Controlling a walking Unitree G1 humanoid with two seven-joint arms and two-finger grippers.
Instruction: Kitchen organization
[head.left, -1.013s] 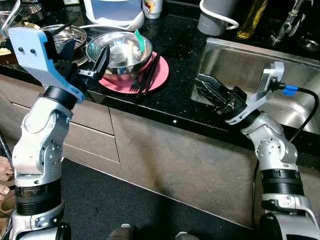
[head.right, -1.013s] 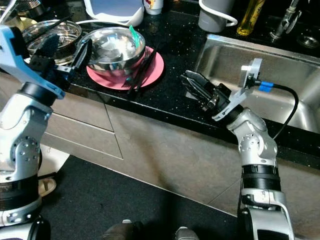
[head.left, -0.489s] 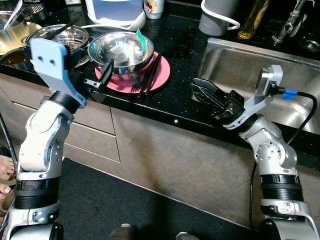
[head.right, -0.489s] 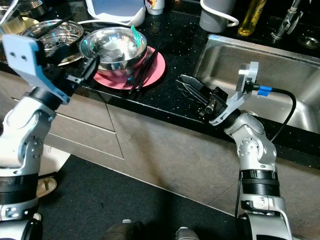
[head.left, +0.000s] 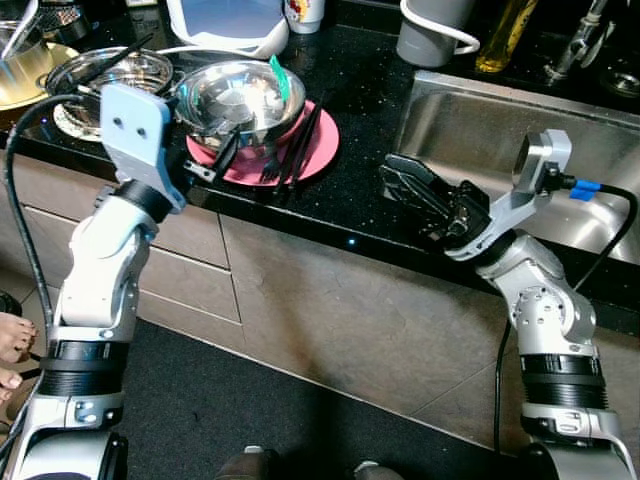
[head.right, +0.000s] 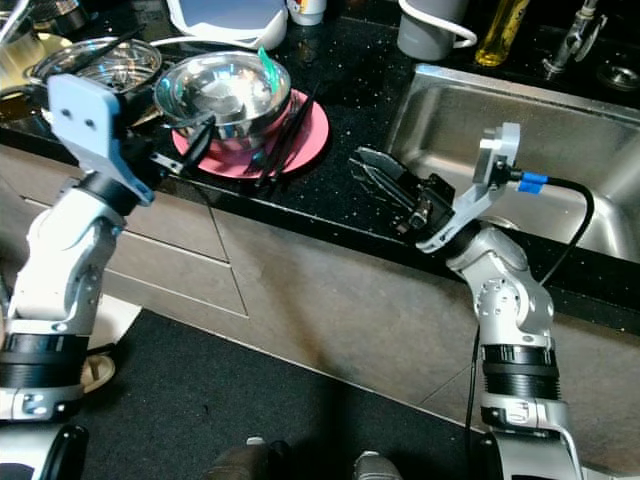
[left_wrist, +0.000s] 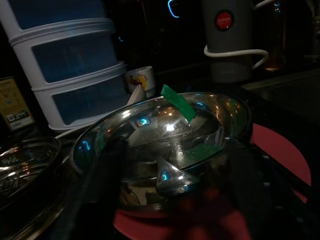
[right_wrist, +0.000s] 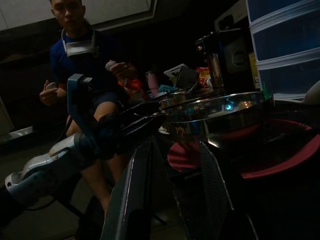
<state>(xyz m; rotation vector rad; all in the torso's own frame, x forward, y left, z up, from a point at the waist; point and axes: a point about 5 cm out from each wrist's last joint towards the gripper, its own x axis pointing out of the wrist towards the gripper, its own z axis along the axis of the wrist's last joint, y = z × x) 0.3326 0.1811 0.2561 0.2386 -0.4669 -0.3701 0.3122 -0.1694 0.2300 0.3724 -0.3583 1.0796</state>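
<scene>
A round, polished steel bowl (head.left: 240, 98) is seen seated on a flat pink plate (head.left: 315, 150) upon the speckled black counter (head.left: 360, 100). A green utensil (head.left: 279, 78) leans inside the bowl, its handle pointed toward 11 o'clock. Dark chopsticks (head.left: 303, 140) are laid across the plate, long axis 1 to 7 o'clock. The left gripper (head.left: 222, 155) is reached to the bowl's near rim; whether parted cannot be told. The right gripper (head.left: 408, 183) is held spread, empty, over the counter beside the steel sink (head.left: 470, 130).
</scene>
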